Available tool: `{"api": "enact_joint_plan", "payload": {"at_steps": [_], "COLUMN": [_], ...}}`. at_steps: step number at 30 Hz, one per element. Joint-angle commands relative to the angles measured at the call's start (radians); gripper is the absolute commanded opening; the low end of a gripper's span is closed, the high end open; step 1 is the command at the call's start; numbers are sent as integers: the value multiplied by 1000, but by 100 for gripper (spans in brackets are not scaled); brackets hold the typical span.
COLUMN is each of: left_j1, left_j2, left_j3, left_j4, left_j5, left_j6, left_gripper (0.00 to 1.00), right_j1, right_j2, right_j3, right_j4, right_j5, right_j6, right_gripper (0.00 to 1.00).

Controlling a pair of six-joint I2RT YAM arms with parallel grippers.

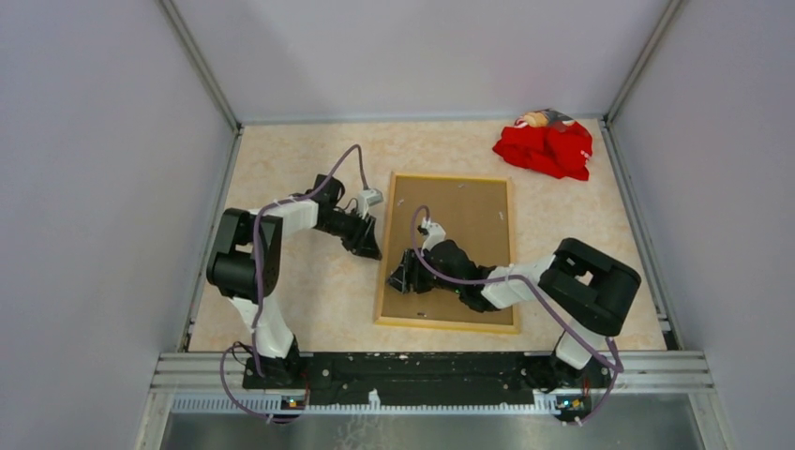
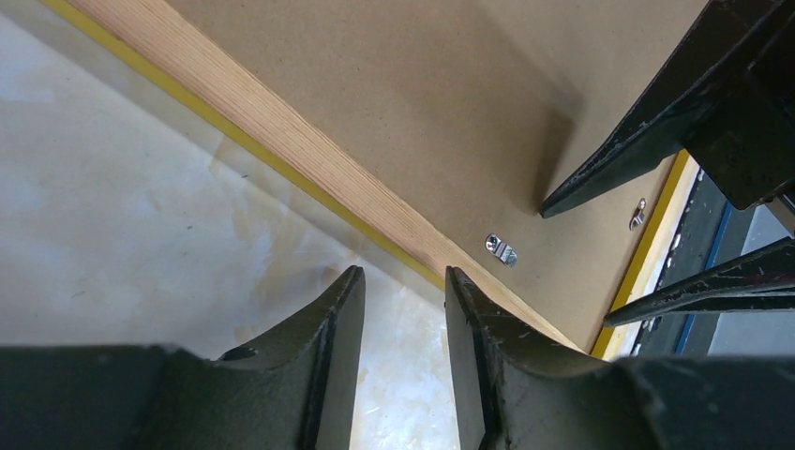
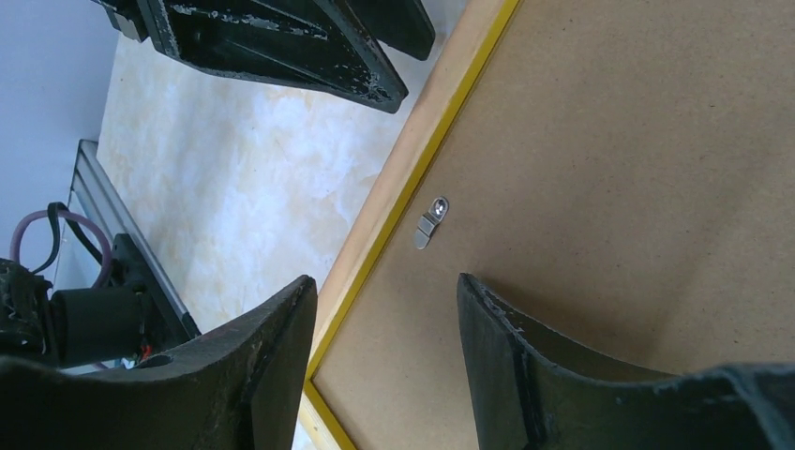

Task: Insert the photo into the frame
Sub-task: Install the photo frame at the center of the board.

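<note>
Where it lies: frame [image 1: 450,324] face down, flat on table [image 1: 309,178], wood back up, brown backing board [image 1: 469,216] seated in it; photo not in view.
L claw: left gripper [image 2: 401,274] half-wide, empty, just outside frame's left rail.
R claw: right gripper [image 3: 386,281] half-wide, empty, over same rail, nr a turn clip [image 3: 431,220].
Handling: prob. light, stiff, thin-railed; likely slides on smooth top.
Grip pt: pinch across a rail, not board centre.

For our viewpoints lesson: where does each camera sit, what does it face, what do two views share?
Top external: above, behind bases; looks down on left arm, right arm, frame.
Left wrist: on left arm; faces frame edge past left fingers.
Right wrist: on right arm; faces frame edge past right fingers.
Wrist views share that edge.
</note>
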Motion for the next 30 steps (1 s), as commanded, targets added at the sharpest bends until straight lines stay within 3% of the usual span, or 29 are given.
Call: {"api": "enact_joint_plan", "payload": {"at_steps": [1,30], "left_j1": [-9,-31], "left_j2": [14,44], "left_j3": [32,34], "left_j4": [0,0], "left_j5": [39,-24], "left_j6": [-14,-1], "left_gripper": [43,31], "right_j1": [12,12], "right_j2": [11,141], "right_j3": [24,102], "right_j4": [72,76], "right_j5": [1,-53], "right_j6": [6,9], "right_gripper": [56,54]}}
